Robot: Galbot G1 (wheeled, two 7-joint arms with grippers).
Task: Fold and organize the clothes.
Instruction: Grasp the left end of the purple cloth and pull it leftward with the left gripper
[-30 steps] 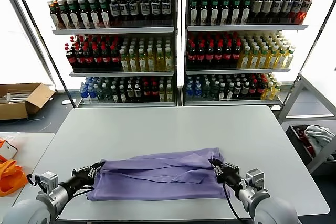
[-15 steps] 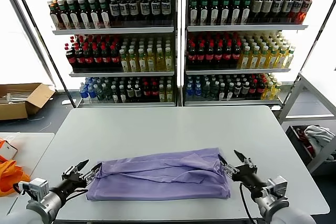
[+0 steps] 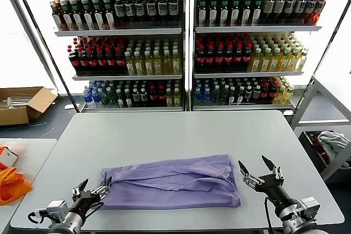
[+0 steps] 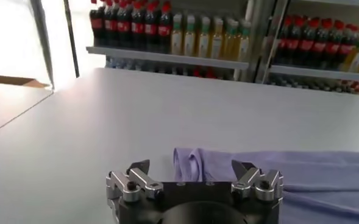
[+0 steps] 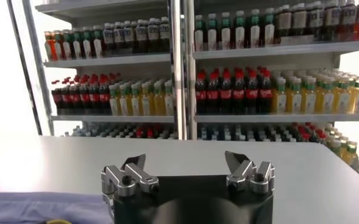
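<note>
Both end effectors, left (image 3: 92, 189) and right (image 3: 258, 171), gape wide, empty; the folded lavender T-shirt (image 3: 170, 182), lower centre, may spring open unpinned.

soft matt cloth t-shirt (image 3: 173, 182)

The head camera is looking down from above the table's (image 3: 175, 130) near edge toward the drink shelves (image 3: 186, 42). Both wrist cameras are sitting low near that edge, facing the far edge, sharing the shelves and the purple T-shirt (image 4: 301, 176).
</note>
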